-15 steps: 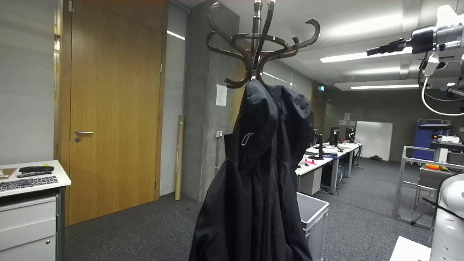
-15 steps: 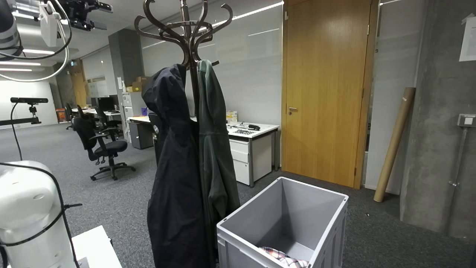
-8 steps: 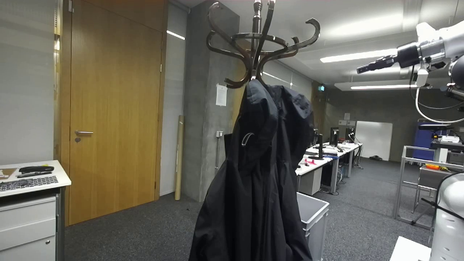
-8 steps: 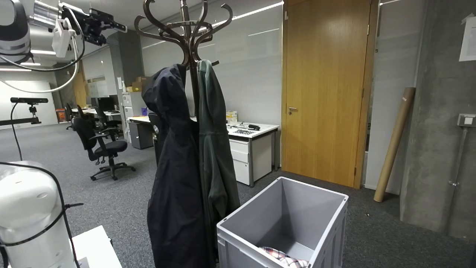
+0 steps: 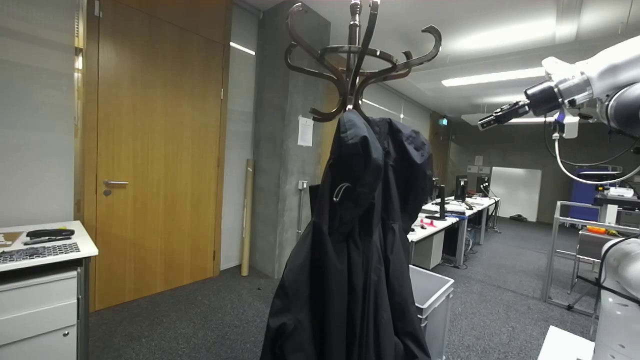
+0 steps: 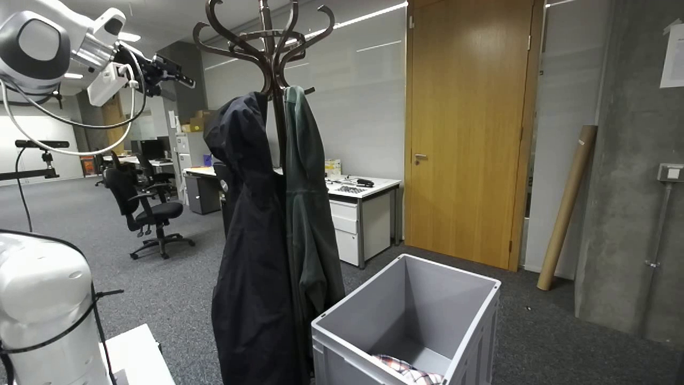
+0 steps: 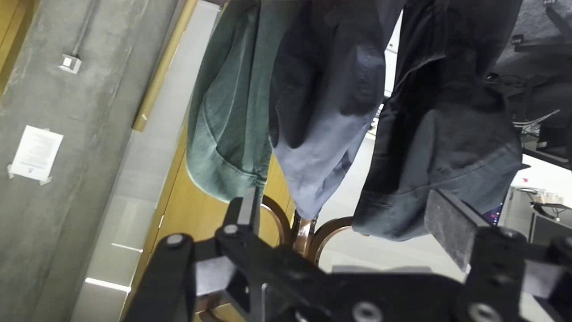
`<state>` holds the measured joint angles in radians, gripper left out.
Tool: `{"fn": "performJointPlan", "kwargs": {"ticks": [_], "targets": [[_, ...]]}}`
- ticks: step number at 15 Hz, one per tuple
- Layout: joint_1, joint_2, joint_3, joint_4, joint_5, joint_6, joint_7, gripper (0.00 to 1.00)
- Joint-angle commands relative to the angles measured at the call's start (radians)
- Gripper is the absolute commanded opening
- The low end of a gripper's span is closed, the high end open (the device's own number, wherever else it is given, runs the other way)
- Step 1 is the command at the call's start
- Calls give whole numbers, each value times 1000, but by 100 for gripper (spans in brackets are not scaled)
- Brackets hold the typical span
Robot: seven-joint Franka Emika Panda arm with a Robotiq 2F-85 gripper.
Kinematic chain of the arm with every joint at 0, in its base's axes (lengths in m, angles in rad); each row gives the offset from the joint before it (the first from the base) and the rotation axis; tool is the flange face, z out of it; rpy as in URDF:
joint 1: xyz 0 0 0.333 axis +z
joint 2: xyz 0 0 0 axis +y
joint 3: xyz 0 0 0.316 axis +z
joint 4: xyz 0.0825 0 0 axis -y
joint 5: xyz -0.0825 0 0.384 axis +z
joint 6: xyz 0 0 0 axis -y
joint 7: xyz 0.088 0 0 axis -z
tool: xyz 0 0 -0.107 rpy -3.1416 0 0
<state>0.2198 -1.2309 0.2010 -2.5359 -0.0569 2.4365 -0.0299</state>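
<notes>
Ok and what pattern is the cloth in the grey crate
Checked: the cloth is white with red and dark lines, showing best in an exterior view.

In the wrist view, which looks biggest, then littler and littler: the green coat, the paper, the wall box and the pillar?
1. The pillar
2. The green coat
3. The paper
4. The wall box
That's only how they look here: the green coat seems closest.

"What colour is the gripper (image 7: 344, 208)?"
"Black, with grey pads (image 7: 449, 228)."
"And the hooded coat (image 6: 248, 240)?"
"Bluish black; the jacket (image 6: 307, 198), dark green."
"Any patterns?"
"Red-and-navy plaid on the white cloth (image 6: 409, 370); dark-and-white patterning on a flat item (image 5: 40, 252) by the front edge of the white tabletop (image 5: 86, 242)."
</notes>
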Motion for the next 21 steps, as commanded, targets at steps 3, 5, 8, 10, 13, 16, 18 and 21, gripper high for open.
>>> {"fn": "performJointPlan", "kwargs": {"ticks": [3,5,8,10,13,16,18,21], "targets": [[5,17,3,-3,7,-2,-3,100],[5,17,3,-3,7,-2,-2,100],[3,33,1,-8,14,31,7,100],[2,53,-4,-11,16,57,10,100],[13,91,-15,-13,23,107,3,100],[24,144,-37,-13,29,202,-9,100],[31,181,-50,-12,34,257,-14,100],[49,233,-75,-5,43,306,-20,100]]}}
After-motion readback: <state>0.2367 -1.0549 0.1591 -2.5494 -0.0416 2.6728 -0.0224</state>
